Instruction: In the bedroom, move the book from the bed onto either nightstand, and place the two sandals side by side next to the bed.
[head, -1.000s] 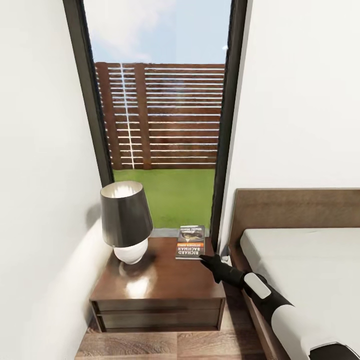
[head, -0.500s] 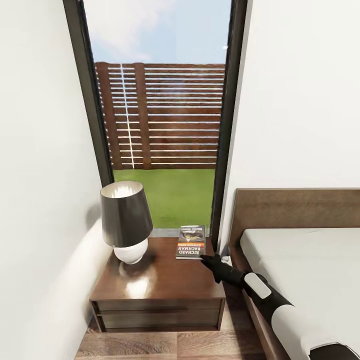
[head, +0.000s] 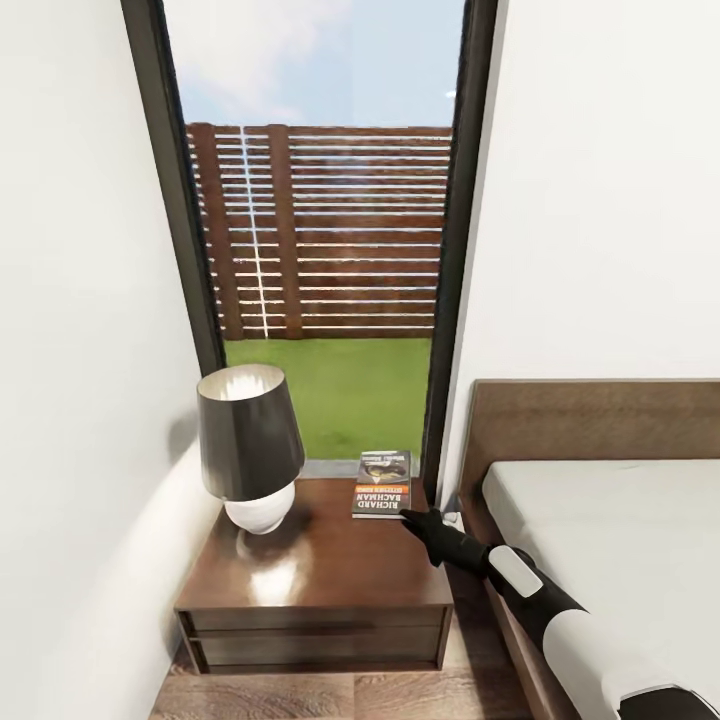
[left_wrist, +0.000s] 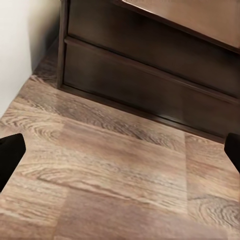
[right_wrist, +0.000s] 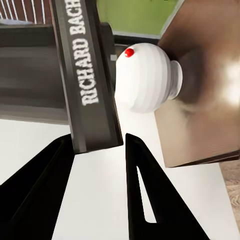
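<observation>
The book (head: 381, 485) is held flat over the back right of the nightstand (head: 320, 575), its "RICHARD BACHMAN" lettering facing me. My right gripper (head: 408, 517) reaches across from the bed (head: 610, 540) and meets the book's near right corner. In the right wrist view the book (right_wrist: 87, 75) has its end pinched between the two fingers of the right gripper (right_wrist: 97, 142). My left gripper (left_wrist: 120, 150) hangs open low over the wood floor (left_wrist: 115, 175), in front of the nightstand's drawer front (left_wrist: 150, 85). The sandals are out of view.
A lamp (head: 250, 450) with a dark shade and white base (right_wrist: 145, 77) takes up the nightstand's left half. A white wall hems the nightstand in on the left. A tall dark-framed window (head: 320, 250) rises behind it. The headboard (head: 590, 415) stands to the right.
The whole head view has shifted slightly, so the camera moved. The book and my right arm keep their places relative to each other, while the nightstand shifts against them.
</observation>
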